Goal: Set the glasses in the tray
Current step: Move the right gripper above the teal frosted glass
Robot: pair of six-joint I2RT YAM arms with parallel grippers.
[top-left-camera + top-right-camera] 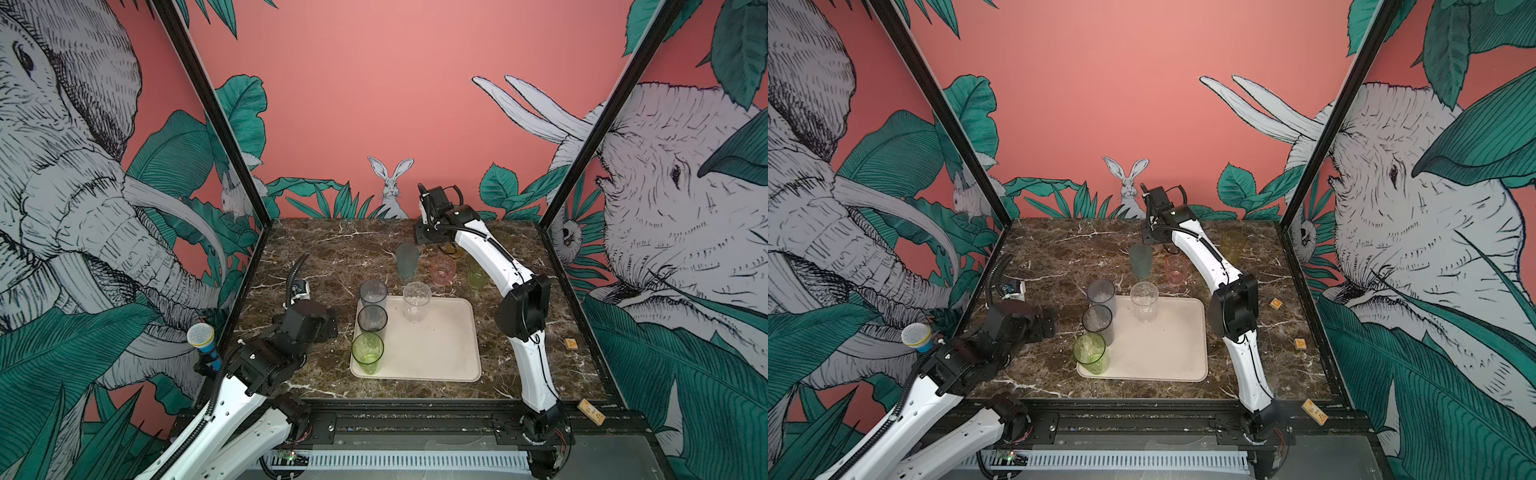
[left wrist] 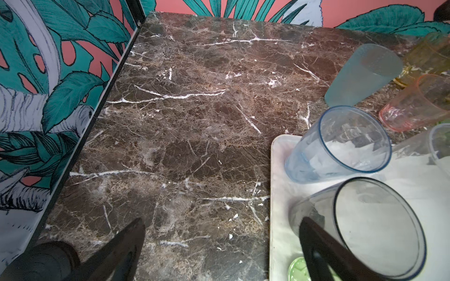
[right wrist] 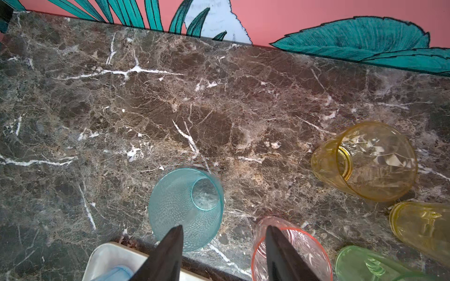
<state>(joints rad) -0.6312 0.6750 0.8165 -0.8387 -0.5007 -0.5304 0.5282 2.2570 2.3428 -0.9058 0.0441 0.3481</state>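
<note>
While the right pincer (image 3: 224,253) is hanging half spread over the table (image 3: 121,109), it is holding nothing. One tip is showing in front of the teal glass (image 3: 186,209) and the other in front of the pink glass (image 3: 289,253). The left pincer (image 2: 219,253) is sitting spread wide beside the tray (image 1: 436,353), holding nothing. One finger may be touching the smoky glass (image 2: 377,226), but that is hard to tell. The smoky glass, grey glass (image 1: 373,293), green glass (image 1: 367,352) and clear glass (image 1: 416,301) are standing in the tray. The teal glass, pink glass, amber glass (image 3: 365,160) and yellow glass (image 3: 421,226) are standing on the table.

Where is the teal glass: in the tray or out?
Out. The teal glass stands on the table, just past the far rim of the tray.
</note>
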